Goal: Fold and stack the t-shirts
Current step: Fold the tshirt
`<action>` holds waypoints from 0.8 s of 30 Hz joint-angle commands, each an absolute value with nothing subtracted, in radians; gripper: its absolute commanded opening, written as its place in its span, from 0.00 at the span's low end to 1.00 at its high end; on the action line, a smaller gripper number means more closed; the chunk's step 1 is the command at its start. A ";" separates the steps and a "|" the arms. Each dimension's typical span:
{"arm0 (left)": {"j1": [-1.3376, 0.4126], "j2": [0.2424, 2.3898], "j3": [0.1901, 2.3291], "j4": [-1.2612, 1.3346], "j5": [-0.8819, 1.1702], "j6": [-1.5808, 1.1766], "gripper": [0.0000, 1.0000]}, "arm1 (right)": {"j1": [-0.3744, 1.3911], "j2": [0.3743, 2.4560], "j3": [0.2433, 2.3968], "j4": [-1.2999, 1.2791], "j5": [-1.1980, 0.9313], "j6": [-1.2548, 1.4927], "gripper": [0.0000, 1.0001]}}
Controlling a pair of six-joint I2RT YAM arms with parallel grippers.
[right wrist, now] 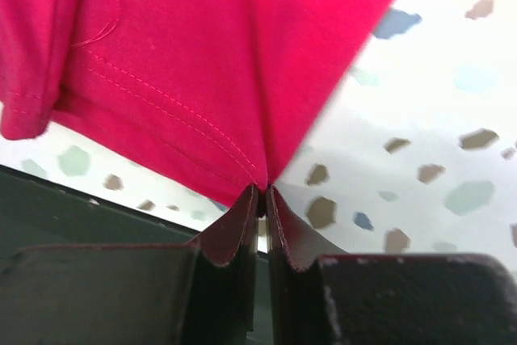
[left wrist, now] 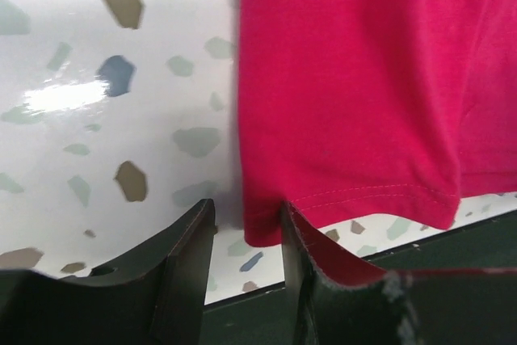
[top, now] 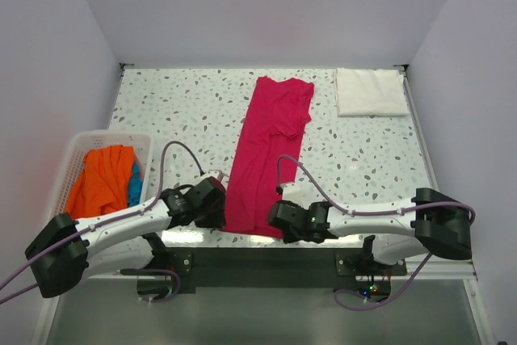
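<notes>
Top view, magenta t-shirt: folded into a long narrow strip on the speckled table. It runs from the near edge toward the far side, with a sleeve flap showing near the far end.
Top view, white t-shirt: folded to a rectangle at the far right corner, well apart from the strip.
Top view, basket: white and slotted, at the left, holding an orange t-shirt and a blue t-shirt.
Top view, arms: the left gripper is at the strip's near left corner and the right gripper at its near right corner.
Left wrist, tool: the jaws stand apart with the hem corner sitting in the gap, and nothing is clamped.
Right wrist, tool: the jaws are pressed together on the other hem corner, and the cloth puckers up into the pinch.
Step in hand (my reading): take both near corners, then carry the hem toward the far end for a crosswise fold.
Doing it well, left side: push the fingers further over the hem before closing, so every layer is inside. A bite on the very tip would likely slip.
Doing it well, both sides: lift the corners together and level, keeping the edge taut between them. Lay the hem square on the far end so the fold comes out straight.
</notes>
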State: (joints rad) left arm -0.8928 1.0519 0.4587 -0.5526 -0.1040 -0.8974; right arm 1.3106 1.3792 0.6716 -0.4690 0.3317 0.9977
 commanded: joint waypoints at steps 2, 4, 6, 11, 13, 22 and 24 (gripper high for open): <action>-0.919 1.084 0.434 -0.425 -0.031 -0.888 0.40 | 1.316 1.255 0.597 -0.546 0.382 1.075 0.10; -0.940 1.101 0.434 -0.408 -0.009 -0.891 0.29 | 1.316 1.207 0.572 -0.580 0.390 1.086 0.09; -0.968 1.118 0.436 -0.388 -0.005 -0.902 0.21 | 1.316 1.132 0.558 -0.636 0.393 1.103 0.09; -1.040 1.127 0.442 -0.376 -0.005 -0.951 0.09 | 1.316 1.002 0.538 -0.713 0.400 1.112 0.10; -1.058 1.121 0.443 -0.380 -0.005 -0.974 0.08 | 1.316 0.979 0.529 -0.707 0.377 1.109 0.13; -1.086 0.974 0.459 -0.492 -0.049 -1.032 0.39 | 1.316 0.887 0.491 -0.727 0.359 1.204 0.59; -1.086 0.951 0.451 -0.480 -0.049 -1.046 0.44 | 1.316 0.877 0.466 -0.706 0.351 1.236 0.59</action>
State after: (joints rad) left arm -1.0813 0.9970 0.4465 -0.4664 -0.0296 -1.0092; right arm 1.3106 0.8982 0.4973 -0.6994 0.3458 1.1511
